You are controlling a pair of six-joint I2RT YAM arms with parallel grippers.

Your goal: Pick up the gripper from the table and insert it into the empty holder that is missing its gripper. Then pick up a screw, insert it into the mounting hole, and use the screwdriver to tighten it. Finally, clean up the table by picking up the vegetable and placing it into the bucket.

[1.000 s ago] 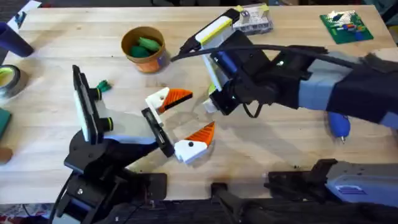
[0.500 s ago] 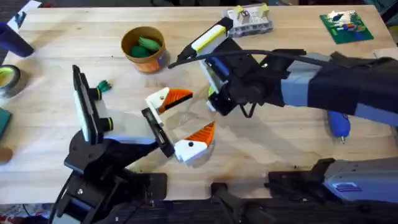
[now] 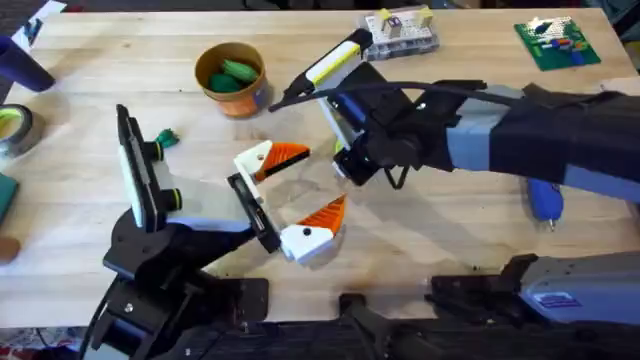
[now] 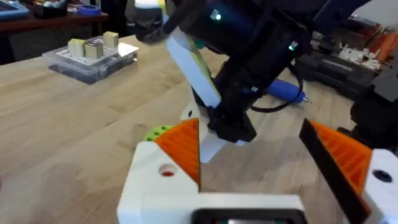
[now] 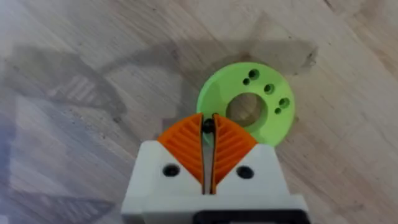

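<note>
Right tool (image 3: pixel 345 165) hangs at the middle of the desk (image 3: pixel 440 240) in the overhead view, its arm reaching in from 3 o'clock; the bucket (image 3: pixel 232 78) stands at about 10 o'clock from it, with smooth green pieces inside. The vegetable (image 3: pixel 167 138) lies at 8 o'clock from the bucket, beside the holder (image 3: pixel 135 170). The left tool (image 3: pixel 290 195) sits at 7 o'clock from the right one, fingers spread wide with nothing between them. The screwdriver (image 3: pixel 545 200) lies at 3 o'clock, partly under the right arm. From the left wrist, the left tool (image 4: pixel 261 155) stands wide open and the screwdriver (image 4: pixel 286 92) lies beyond the right arm. From the right wrist, the right tool (image 5: pixel 208 140) is almost closed on a small dark screw (image 5: pixel 208 127) above a lime-green disc (image 5: pixel 249 106).
</note>
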